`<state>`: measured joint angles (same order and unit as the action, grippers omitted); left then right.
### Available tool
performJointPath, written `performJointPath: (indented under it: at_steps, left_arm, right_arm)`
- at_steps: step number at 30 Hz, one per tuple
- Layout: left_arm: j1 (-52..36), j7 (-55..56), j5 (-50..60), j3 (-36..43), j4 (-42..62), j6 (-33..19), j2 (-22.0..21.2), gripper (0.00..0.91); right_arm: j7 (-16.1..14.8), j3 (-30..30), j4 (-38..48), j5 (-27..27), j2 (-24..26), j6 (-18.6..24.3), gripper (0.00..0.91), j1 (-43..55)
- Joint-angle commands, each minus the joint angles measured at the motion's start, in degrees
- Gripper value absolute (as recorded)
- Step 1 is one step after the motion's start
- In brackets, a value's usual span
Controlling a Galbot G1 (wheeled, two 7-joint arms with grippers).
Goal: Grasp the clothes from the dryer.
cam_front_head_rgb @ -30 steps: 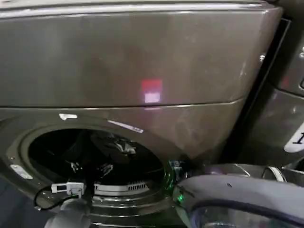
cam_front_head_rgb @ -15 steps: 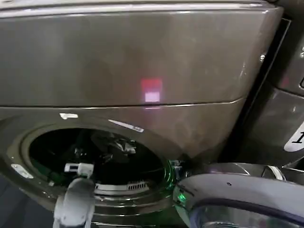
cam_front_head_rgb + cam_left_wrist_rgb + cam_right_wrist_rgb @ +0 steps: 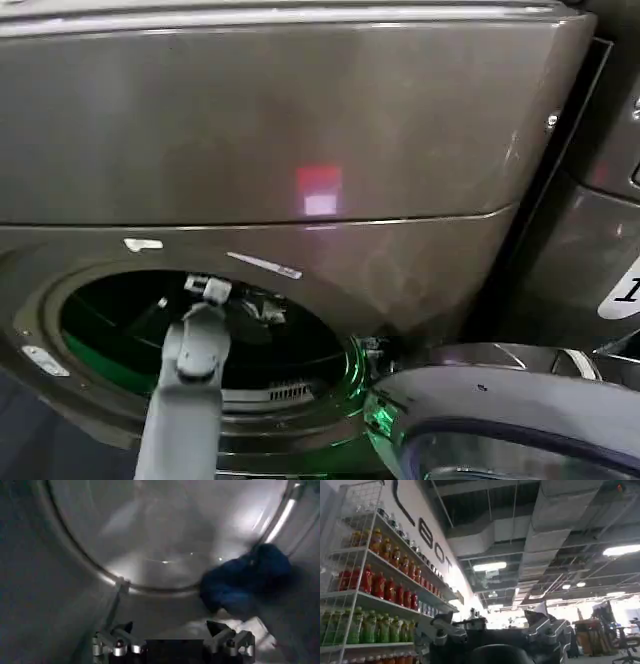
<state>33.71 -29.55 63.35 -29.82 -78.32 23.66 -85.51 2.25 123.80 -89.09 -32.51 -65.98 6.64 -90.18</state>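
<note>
Blue and whitish cloth make up the two garments counted inside the dryer (image 3: 300, 130): one dark blue garment (image 3: 245, 580) bunched against the drum wall, and one pale patterned garment (image 3: 240, 630) lying just beside it, nearer the drum's mouth. In the left wrist view the left gripper (image 3: 172, 637) sits inside the drum with its jaws spread wide and nothing between them; one fingertip (image 3: 217, 627) stands at the edge of the pale garment, though contact cannot be confirmed. The blue garment lies beyond the fingers, apart from them. The rest of the metal drum (image 3: 150, 540) is bare, smooth wall, leaving open room around the gripper. In the head view the left arm (image 3: 190, 380) passes through the round porthole (image 3: 60, 330) near its centre, with clearance from the rim on both sides. One glass door (image 3: 510, 420) hangs open beside the porthole, off the arm's path. One neighbouring machine (image 3: 600, 250) adjoins the dryer beyond the door. The right gripper (image 3: 495, 635) is held away from the dryer, jaws wide and empty, facing shelves of bottles (image 3: 370, 585).
</note>
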Motion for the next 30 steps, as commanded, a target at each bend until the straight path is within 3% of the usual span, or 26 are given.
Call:
performJointPath:
  at_steps: [1, 5, 9, 17, 30]
  left_arm:
    - [-10.4, -21.6, 27.4, 0.2, 12.0, -18.3, 0.6, 0.907]
    - [-12.4, -33.1, 27.2, -0.4, 12.6, -23.3, 1.3, 0.907]
    - [-14.0, -36.7, 26.8, -0.8, 13.8, -26.9, 2.2, 0.907]
    - [-16.8, -43.9, 23.8, -0.9, 16.4, -30.0, 3.4, 0.907]
    - [-20.9, -44.2, 20.1, -0.6, 22.8, -32.4, 5.9, 0.907]
  right_arm:
    - [0.0, -0.1, 0.0, 0.7, 0.0, 0.0, 0.907, 0.1]
    - [0.1, -0.8, -0.3, 0.9, 0.0, 0.0, 0.907, 0.5]
    - [0.0, -1.4, -0.3, 1.2, 0.0, 0.1, 0.907, 0.7]
    - [0.0, -1.6, -0.2, 1.2, 0.1, 0.1, 0.907, 0.6]
    - [0.0, -2.4, 0.3, 2.4, 0.0, 1.0, 0.907, 0.8]
